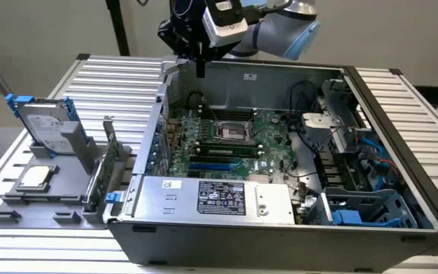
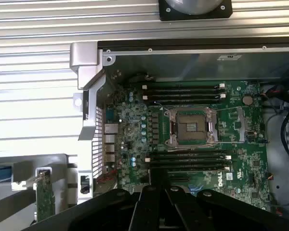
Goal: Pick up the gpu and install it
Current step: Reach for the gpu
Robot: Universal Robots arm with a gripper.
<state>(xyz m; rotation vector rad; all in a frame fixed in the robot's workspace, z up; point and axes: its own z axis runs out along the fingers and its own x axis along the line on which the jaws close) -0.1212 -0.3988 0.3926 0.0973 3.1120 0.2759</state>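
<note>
Gripper [image 1: 201,69], fingers [image 2: 147,214] pinched together and empty, hangs above one edge of the case [image 1: 280,242]; gpu [image 1: 101,171] stands upright, well apart.

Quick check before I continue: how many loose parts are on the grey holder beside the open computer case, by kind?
Silver hard drive with blue frame: 1
Small square silver processor chip: 1
Thin green gpu card with silver bracket: 1
Total: 3, all on the grey holder.

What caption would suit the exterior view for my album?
Shut tool hangs above the open computer case; the gpu stands in its grey holder.
</note>
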